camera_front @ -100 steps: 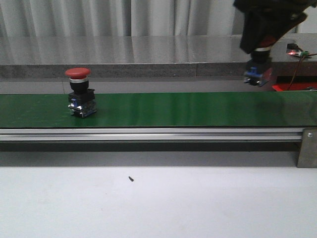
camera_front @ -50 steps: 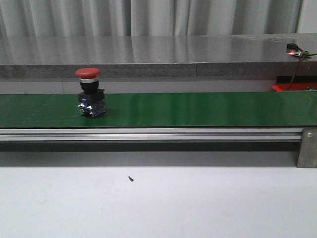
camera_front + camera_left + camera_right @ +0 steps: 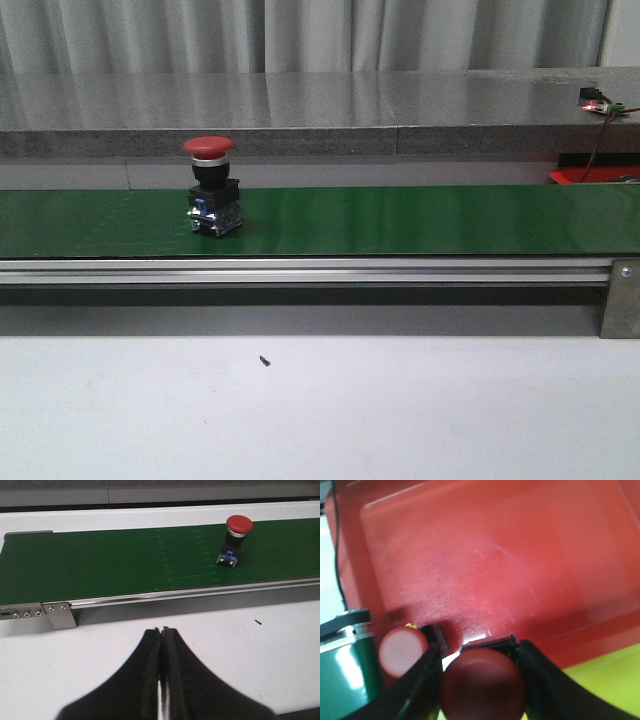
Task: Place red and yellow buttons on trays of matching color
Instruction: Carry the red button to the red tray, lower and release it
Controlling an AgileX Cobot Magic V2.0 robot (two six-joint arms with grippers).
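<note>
So the right pincer (image 3: 479, 655) is clamped on a red button (image 3: 482, 685) and hanging right over the red tray (image 3: 485, 555), so I'd say that one is basically at the drop-off stage, just not let go yet. There's already another red button (image 3: 402, 650) sitting in that tray near its corner by the conveyor end, so at least one looks done. A strip of the yellow tray (image 3: 600, 680) shows just beside the red one; can't see any yellow buttons anywhere. Left pincer (image 3: 161, 645) is closed on nothing, hovering over the white desk (image 3: 200, 635) in front of the green belt (image 3: 400, 220). One more red button (image 3: 212, 188) is upright on the belt toward its left end, still to be picked. Compared with a second ago, it has ridden rightward along the belt, and the right arm has left the front view.
</note>
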